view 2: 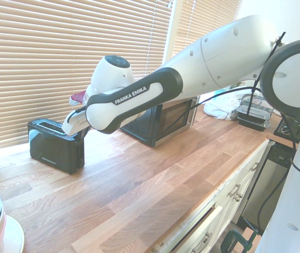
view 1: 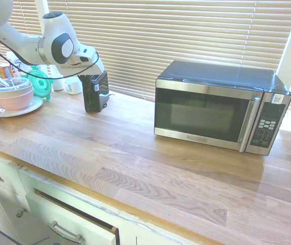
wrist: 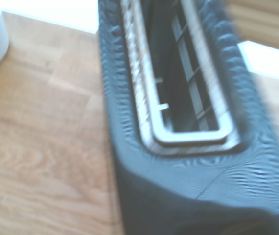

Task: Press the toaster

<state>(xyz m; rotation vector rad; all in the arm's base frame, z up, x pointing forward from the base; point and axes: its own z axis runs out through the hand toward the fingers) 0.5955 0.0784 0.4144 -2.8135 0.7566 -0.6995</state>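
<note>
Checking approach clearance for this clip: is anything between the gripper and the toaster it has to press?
Nothing visible. The gripper, shut, sits right at the near end of the toaster, and the wrist view looks straight into the toaster's open slot with nothing over it.

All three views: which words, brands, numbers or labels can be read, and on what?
"FRANKA EMIKA": black band on the white robot arm.
Small black upright toaster: pale print low on its side and a white label, unreadable.
Black-and-silver microwave: door brand strip, keypad and corner sticker too small to read.
</note>
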